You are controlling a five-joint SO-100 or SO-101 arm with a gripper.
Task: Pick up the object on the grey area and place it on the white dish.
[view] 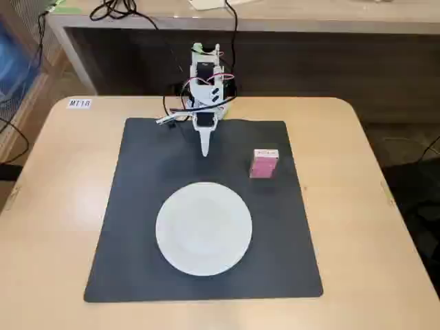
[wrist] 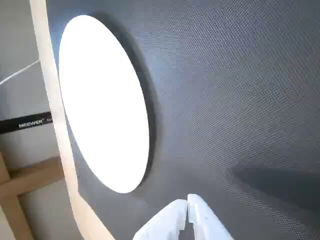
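A small pink box point(view: 263, 163), the object, stands on the dark grey mat point(view: 137, 206) toward its right rear part in the fixed view. The round white dish point(view: 203, 228) lies near the mat's front middle; in the wrist view the dish point(wrist: 102, 102) fills the upper left, tilted by the camera angle. My white gripper point(view: 205, 150) hangs over the mat's rear middle, left of the box and apart from it. In the wrist view the gripper point(wrist: 187, 201) shows at the bottom edge with its fingers pressed together and nothing between them. The box is out of the wrist view.
The mat lies on a light wooden table point(view: 55, 206). Black cables point(view: 172, 110) trail beside the arm's base at the rear. A wooden desk edge point(view: 275, 24) runs behind the table. A small label point(view: 79, 103) sticks at the table's rear left.
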